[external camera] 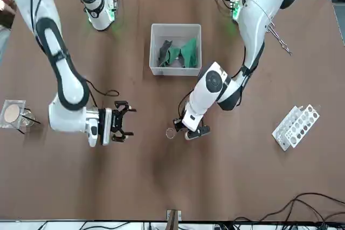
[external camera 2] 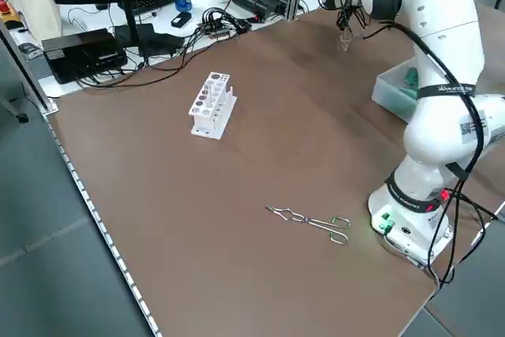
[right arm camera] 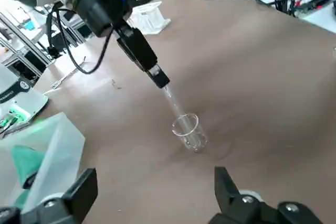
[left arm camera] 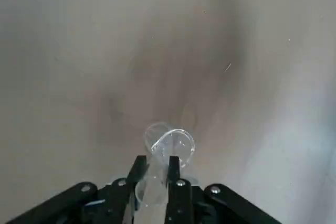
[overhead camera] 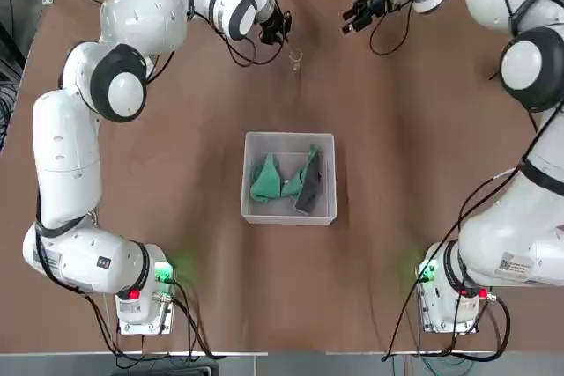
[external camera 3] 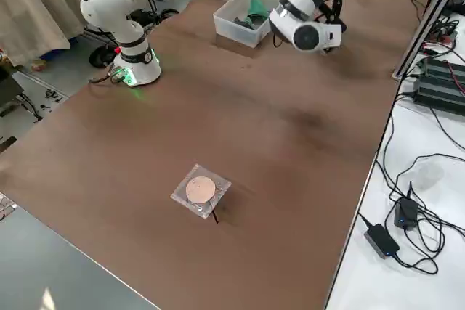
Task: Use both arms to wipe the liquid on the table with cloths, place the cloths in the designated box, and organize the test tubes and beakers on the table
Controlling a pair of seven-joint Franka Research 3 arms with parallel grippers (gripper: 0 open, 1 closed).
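On the brown table (overhead camera: 176, 217), your two white arms both reach to the far edge, the left arm (overhead camera: 66, 156) bent over from the near left corner, the right arm (overhead camera: 529, 182) rising from the near right corner.

At the table's middle sits the designated box (overhead camera: 289, 216), pale and low-walled, and in it you can see both cloths (overhead camera: 284, 180), teal-green with a dark grey part, bunched side by side against its floor. Far off on the left side of the table stands a white rack (external camera: 295, 126) with rows of holes; whether any hole is filled cannot be told. Near it, toward the left arm's base, a pair of metal tongs (external camera 2: 312, 221) lies flat. On the right side, well apart from everything else, rests a small square wire gauze with a tan disc at its centre, on black legs.

Your left gripper (external camera: 186, 127) points down over the far middle of the table, its fingers (left arm camera: 137, 167) clamped on a clear test tube (right arm camera: 169, 96). The tube hangs tilted, its lower end in or just at the mouth of a small glass beaker (right arm camera: 189, 131) standing on the table; the beaker looks to hold nothing else.

Your right gripper (overhead camera: 359, 11) hovers to the right of that beaker, turned level toward it, fingers (right arm camera: 227, 184) spread wide and holding nothing.
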